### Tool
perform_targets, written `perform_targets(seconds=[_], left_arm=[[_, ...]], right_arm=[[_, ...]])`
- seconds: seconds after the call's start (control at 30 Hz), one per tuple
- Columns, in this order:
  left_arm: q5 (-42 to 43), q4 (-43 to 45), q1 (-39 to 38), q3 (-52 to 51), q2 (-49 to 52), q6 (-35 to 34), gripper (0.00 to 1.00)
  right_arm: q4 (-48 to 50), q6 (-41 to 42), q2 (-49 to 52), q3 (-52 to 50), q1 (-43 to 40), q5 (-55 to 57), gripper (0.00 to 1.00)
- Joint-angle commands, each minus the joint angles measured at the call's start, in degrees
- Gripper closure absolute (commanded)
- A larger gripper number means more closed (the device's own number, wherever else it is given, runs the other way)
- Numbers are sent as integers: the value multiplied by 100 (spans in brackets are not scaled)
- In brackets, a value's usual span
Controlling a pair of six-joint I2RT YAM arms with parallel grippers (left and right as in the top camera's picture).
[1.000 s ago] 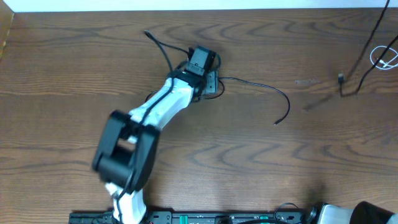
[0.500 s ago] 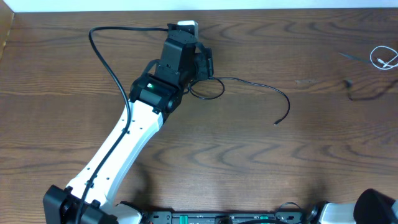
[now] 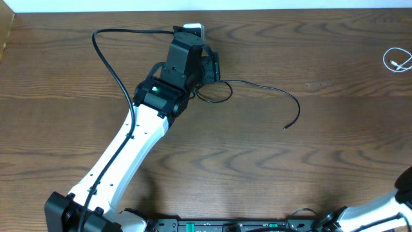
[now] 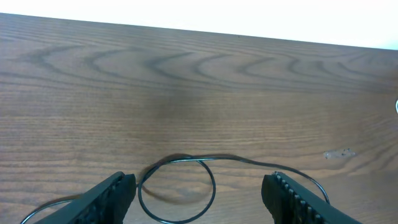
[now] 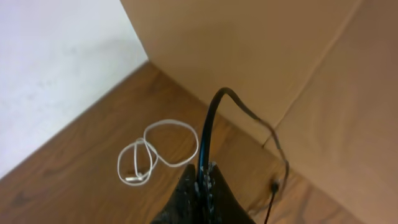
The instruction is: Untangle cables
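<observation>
The white cable (image 3: 399, 59) lies coiled alone at the right edge of the tabletop (image 3: 322, 167), well apart from the black cable (image 3: 264, 86), whose one remaining loop lies on the table well below the released left hand (image 4: 199, 190), while the right hand (image 5: 202, 183) is clenched on a dark cord (image 5: 208, 124).

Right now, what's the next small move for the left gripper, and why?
Probably lower the left gripper and close on the black cable at its loop. Its jaws stand open high above that loop, which lies flat on the table, while the white cable lies far off by the right edge. The right gripper is shut on another black cord.
</observation>
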Motion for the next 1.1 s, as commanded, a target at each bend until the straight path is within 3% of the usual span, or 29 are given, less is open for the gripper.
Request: perform_targets(seconds=[0.0,0.1,0.13,0.2,0.23,0.3,0.4,0.7,0.8,0.93,1.07], left_arm=[[-9,-22,2,35,-28,114,30],[-9,-22,-2,35,-28,111,30],[-9,-20,-2,35,-28,114,30],[-9,-20,-2,35,-28,114,30],[-9,-20,-2,35,-28,114,30],[-7,-20,-2,35,-28,114,30],[-9,-17,-2,35,-28,114,30],[13,-17,-2,35,-28,116,30],[452,-42,105,37,-28,118,29],[1462,-326,494,37,-28,116,30],[1585,-782,839,35,-26,118,30]], right_arm=[[-42,87,389,22,-151,-584,99],[-118,87,743,22,-197,-579,94],[-122,87,839,22,-205,-579,78],[-181,94,992,22,-205,-586,31],[-212,94,1032,22,-205,-619,18],[-267,92,1054,22,-203,-769,7],[-275,90,1001,24,-199,-1099,1],[-737,-105,739,24,157,-2409,1],[-986,-605,748,22,533,-3058,1],[-1279,-949,758,20,1255,-3084,1],[-1403,-1029,787,11,2063,-2846,1]])
